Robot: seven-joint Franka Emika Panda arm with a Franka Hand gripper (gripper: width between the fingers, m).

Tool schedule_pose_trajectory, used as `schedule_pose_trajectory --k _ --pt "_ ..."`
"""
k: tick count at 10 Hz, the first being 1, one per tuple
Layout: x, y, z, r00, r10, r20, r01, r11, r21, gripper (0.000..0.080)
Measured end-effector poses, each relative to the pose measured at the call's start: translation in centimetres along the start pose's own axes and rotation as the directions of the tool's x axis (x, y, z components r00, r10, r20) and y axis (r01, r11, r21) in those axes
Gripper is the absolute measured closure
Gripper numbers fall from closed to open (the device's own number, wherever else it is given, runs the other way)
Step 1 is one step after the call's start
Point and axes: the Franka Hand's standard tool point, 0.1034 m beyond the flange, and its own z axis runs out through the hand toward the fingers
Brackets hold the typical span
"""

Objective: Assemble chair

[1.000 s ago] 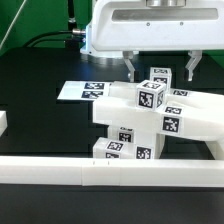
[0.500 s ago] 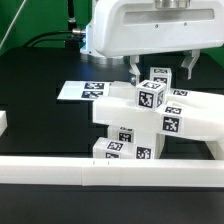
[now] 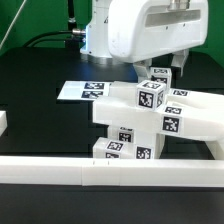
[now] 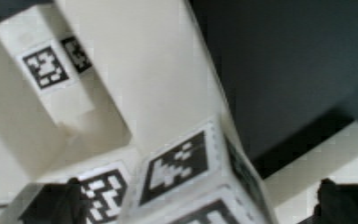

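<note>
The chair is a stack of white blocky parts with black-and-white tags, standing just behind the front rail. A short tagged post sticks up at its top. My gripper hangs low over that post, both fingers showing below its white body. In the wrist view the chair's tagged block fills the picture and runs between my two dark fingertips. My gripper is open, with the jaws wide apart on either side of the block; I see a gap on one side.
The marker board lies flat on the black table at the exterior view's left of the chair. A long white border rail runs across the front. A small white piece sits at the left edge.
My gripper has turned in place over the chair's top post. The chair parts have not moved.
</note>
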Motion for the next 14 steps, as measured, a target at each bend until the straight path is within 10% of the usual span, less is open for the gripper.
schedule_pose_trajectory --k 6,10,14 --pt "-0.47 0.55 -0.09 0.959 -0.281 0.019 0.281 0.960 -0.009 0.0150" --pt "-0.66 0.35 0.12 0.970 -0.241 0.023 0.241 0.970 -0.002 0.0531" --pt "-0.82 0.56 0.21 0.993 0.115 0.008 -0.115 0.993 -0.021 0.0531"
